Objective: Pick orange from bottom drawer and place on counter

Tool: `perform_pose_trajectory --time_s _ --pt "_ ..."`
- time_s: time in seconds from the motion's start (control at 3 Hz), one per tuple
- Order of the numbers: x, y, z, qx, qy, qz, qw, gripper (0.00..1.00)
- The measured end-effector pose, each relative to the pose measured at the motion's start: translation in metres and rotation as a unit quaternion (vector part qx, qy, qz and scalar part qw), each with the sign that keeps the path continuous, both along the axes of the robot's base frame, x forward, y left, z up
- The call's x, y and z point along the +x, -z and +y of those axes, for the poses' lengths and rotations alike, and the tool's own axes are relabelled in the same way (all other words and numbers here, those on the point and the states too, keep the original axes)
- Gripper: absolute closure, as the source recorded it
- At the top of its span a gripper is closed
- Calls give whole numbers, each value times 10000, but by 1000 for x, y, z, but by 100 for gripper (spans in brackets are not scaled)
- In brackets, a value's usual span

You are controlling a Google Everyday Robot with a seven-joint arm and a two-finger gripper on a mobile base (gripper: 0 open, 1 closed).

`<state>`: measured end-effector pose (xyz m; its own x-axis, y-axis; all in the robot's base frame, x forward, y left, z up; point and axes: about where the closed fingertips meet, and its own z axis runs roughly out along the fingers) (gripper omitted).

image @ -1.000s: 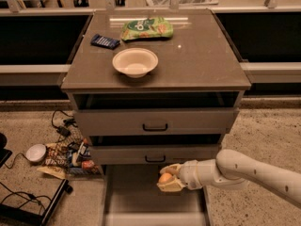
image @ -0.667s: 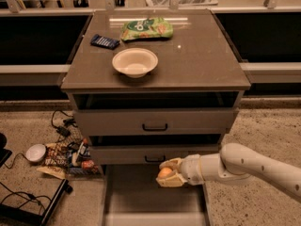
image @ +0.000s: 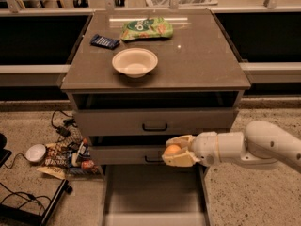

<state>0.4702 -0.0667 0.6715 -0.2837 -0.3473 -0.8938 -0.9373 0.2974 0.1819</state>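
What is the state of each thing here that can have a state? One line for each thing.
tool, shut on the orange, in front of the middle drawer, above the bottom drawer
orange, held in the tool, off the drawer floor
bottom drawer, pulled out
white bowl, upright and empty, on the counter
green bag, lying flat on the counter

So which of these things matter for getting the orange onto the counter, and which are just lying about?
For the job: orange, held in the hand in front of the middle drawer; bottom drawer, open; counter.
Lying about: white bowl, green snack bag, dark packet, floor clutter.
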Motion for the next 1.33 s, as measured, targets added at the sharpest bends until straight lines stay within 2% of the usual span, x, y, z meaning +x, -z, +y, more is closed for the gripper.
perform_pose_trajectory --time_s 0.33,0.67,1.0,1.33 --pt "18 -79 -7 -72 342 -316 9989 100" --pt "39 -139 -13 -164 648 -661 9956 100" --pt "61 -185 -25 -237 1242 -968 9872 100" --pt "61 -185 -25 -237 1242 -968 9872 100"
